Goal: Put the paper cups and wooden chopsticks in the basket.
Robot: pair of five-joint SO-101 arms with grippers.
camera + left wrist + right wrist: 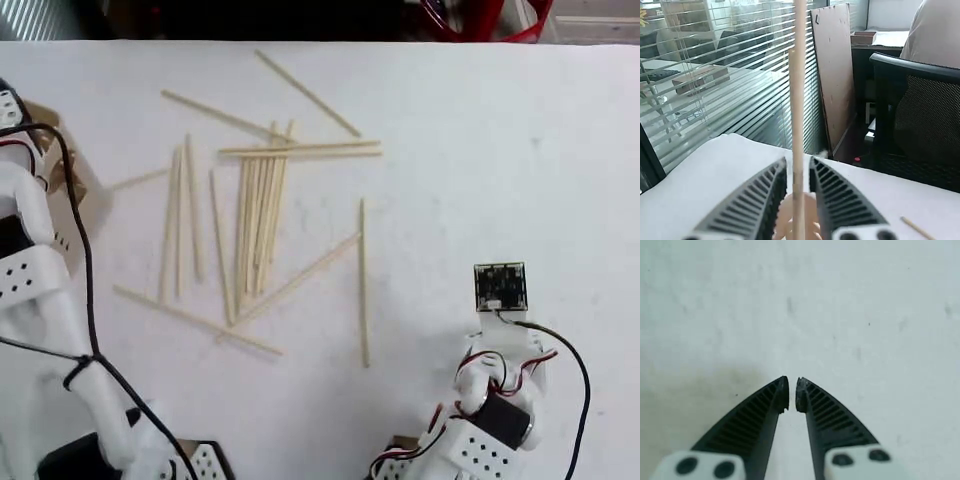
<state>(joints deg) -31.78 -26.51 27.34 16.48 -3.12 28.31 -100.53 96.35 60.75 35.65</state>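
My left gripper [797, 164] was clamped on one wooden chopstick [799, 75], which stood upright between the jaws and rose far above them. I judged that the weak point. Pinched at one low spot, so long and thin a stick could pivot or slide out if I swung the arm quickly, and its free end could catch on something on the way to the basket.

My right gripper [792, 392] hung just over the bare table, jaws nearly touching and holding nothing.

The other chopsticks [255, 215] lay crisscrossed, mostly around ten to eleven o'clock from the middle of the white table [500, 150]. With them overlapped like that, lifting one might drag its neighbours.

Beyond the table's edge were window blinds [715, 100], a leaning brown board [835, 75] and a black mesh chair [920, 115].
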